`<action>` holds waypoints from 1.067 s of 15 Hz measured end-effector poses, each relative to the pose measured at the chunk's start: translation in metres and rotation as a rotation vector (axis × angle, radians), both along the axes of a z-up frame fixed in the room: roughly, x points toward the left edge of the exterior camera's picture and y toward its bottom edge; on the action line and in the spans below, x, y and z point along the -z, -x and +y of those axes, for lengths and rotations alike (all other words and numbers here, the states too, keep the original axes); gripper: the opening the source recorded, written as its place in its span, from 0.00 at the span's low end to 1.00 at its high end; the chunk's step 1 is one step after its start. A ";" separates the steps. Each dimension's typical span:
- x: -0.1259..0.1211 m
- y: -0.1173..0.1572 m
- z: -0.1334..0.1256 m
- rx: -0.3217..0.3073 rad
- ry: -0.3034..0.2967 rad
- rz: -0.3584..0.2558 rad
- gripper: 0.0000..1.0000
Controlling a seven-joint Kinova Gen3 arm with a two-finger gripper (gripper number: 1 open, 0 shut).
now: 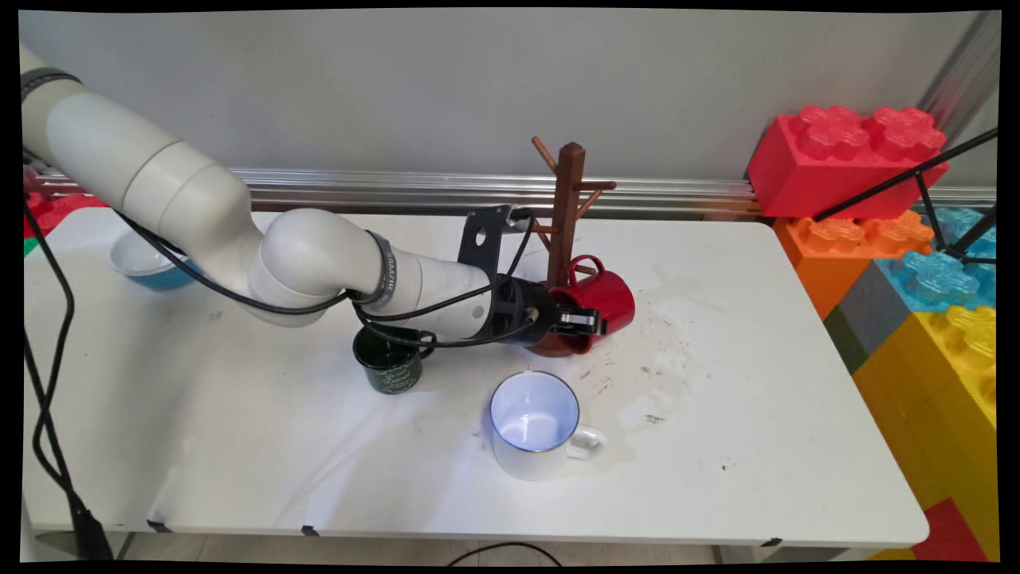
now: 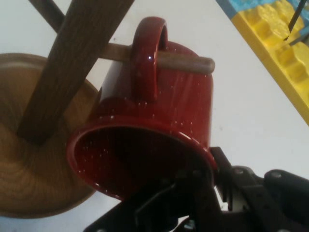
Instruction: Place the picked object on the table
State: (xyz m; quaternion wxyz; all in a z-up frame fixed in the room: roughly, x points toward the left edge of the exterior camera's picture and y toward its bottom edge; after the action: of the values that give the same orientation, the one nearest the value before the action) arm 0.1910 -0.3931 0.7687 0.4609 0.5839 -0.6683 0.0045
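Hand view shows me the black two-finger gripper [image 2: 212, 181] clamped on the glossy red enamel mug's [image 2: 159, 121] rim, its handle hooked over a peg of the brown wooden mug tree [image 2: 72, 63]; the tree's round base sits at 9 o'clock.

White table [image 1: 757, 494] with dark scuffs, wooden mug tree [image 1: 567, 231] at centre, dark green mug [image 1: 389, 368] left of it, white enamel mug [image 1: 535, 426] nearer, blue-and-white bowl [image 1: 143, 261] far left.

Glossy red speckled mug [image 2: 159, 111], tipped on its side, handle threaded over wooden mug tree [image 1: 567, 209] peg.
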 end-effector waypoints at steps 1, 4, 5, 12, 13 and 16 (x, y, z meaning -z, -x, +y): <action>0.000 -0.001 0.000 -0.002 -0.001 0.001 0.00; -0.002 -0.003 0.002 -0.006 -0.004 0.005 0.00; -0.002 -0.003 0.002 -0.006 -0.004 0.006 0.00; -0.011 -0.001 0.006 0.002 -0.004 0.030 0.00; -0.013 0.000 0.007 0.004 -0.004 0.034 0.00; -0.019 0.002 0.013 0.012 -0.008 0.046 0.00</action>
State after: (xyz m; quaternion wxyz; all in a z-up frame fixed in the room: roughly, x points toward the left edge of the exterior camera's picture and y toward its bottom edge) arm 0.1886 -0.3802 0.7874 0.4737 0.5815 -0.6613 -0.0144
